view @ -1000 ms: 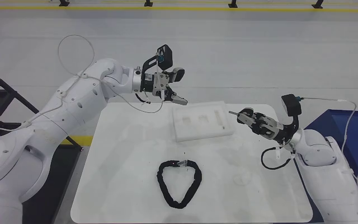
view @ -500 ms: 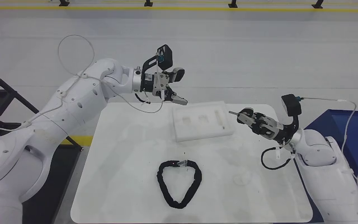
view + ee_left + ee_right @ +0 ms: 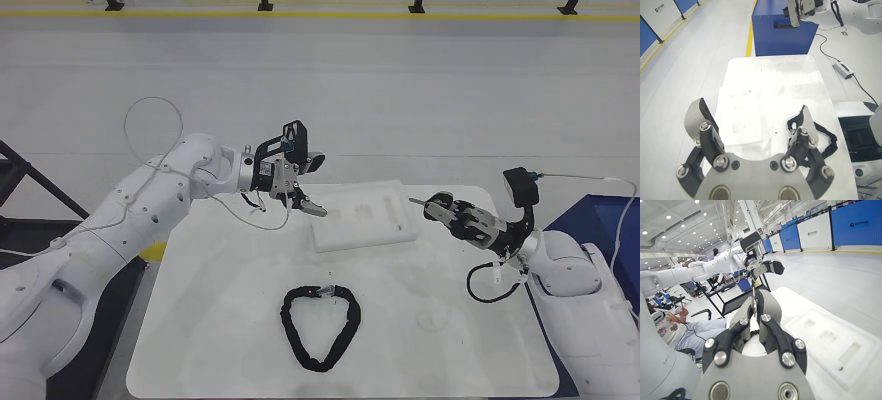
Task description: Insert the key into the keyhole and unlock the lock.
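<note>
Left hand point(image 3: 753, 108): wide open and holding nothing. It hangs above the far left part of the counter point(image 3: 220, 300), just beside the left end of the foam tray point(image 3: 345, 235).

Lock point(image 3: 320, 364): a black fabric-sleeved loop lying flat on the counter, on the robot's side of the tray and well apart from it. A small metal piece sits at the far end of the loop, facing the tray.

Right hand point(image 3: 755, 295): closed on the key point(image 3: 753, 304), pinching its head. The blade sticks out past the fingertips. This hand is held in the air off the right end of the tray.

Governing relation: the key's long axis runs roughly level, pointing across the tray toward the left arm. The lock lies nearer the robot and to the left of the key, so the blade does not point at it. Judged from above, the open left hand is the nearer of the two to the lock's metal end, and so better placed to steady it.

Not determinable: the keyhole itself is too small to make out, including which way it faces. In the left wrist view one finger covers part of the loop. The key's teeth are not legible.
</note>
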